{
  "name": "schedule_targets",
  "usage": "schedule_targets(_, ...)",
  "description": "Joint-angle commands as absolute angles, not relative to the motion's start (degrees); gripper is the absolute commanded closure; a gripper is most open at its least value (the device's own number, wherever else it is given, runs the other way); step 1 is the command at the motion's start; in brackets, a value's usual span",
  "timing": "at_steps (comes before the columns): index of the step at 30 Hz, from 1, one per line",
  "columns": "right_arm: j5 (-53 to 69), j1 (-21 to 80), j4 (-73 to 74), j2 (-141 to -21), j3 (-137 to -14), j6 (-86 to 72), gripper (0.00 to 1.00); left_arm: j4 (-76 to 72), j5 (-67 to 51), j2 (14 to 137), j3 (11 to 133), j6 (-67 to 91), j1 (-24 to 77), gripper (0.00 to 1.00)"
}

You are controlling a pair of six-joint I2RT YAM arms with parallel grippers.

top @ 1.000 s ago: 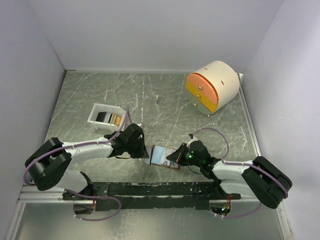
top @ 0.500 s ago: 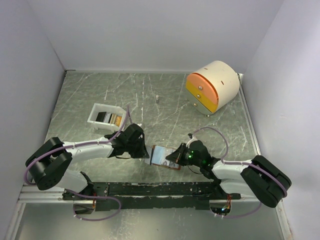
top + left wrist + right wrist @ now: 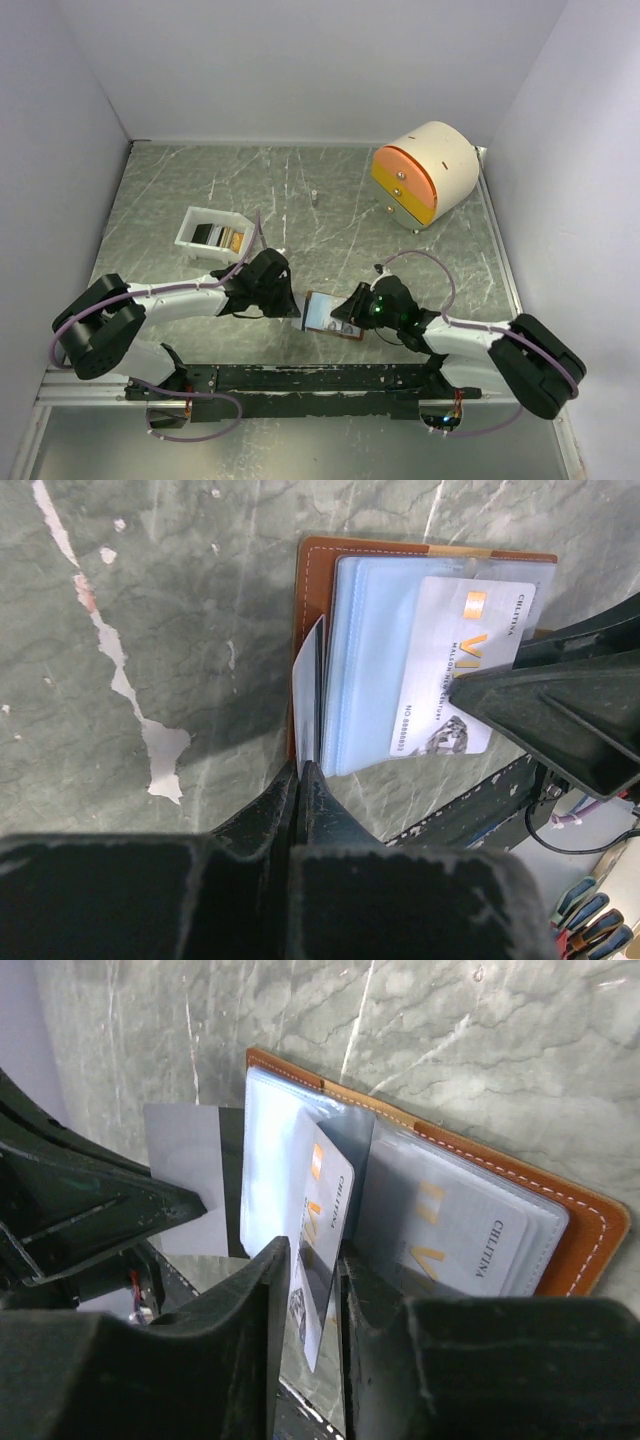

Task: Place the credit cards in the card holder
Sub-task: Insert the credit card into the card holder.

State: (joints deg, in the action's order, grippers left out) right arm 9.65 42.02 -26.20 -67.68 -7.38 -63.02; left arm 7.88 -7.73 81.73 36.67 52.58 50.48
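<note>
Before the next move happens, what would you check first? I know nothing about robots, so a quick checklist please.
1. Left gripper pinching the pocket leaf upright: ok.
2. Silver card fully seated: not ok, it stands tilted between the leaves.
3. Right gripper clear of that card: not ok, the card sits between its fingers.
4. Card holder lying open on the table: ok.
5. More cards waiting in the white tray: ok.

A cream-and-orange drawer unit (image 3: 428, 170) and a white tray (image 3: 187, 232) sit apart on the marbled table (image 3: 200, 170).
</note>
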Motion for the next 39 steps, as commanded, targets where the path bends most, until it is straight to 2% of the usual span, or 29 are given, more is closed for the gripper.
schedule_targets(1,3.5,42.1,-6.6,-61.2,-11.7,-59.9,0.71,11.8,-8.5,84.2,35.2,52.3,52.2,0.93)
schedule_targets(4,1.1,42.1,2.8,-59.2,-15.4,-57.8,0.65,10.9,-9.0,84.4,35.2,52.5,52.5,0.93)
schedule_targets(16,-2.7,42.3,16.7,-58.5,-22.0,-56.3,0.62,9.0,-8.8,83.9,33.9,55.3,54.6,0.93)
schedule_targets(39,2.1,45.1,0.0,-61.7,-17.2,-63.3,0.61,7.3,-8.3,85.2,33.5,56.4,56.2,0.93)
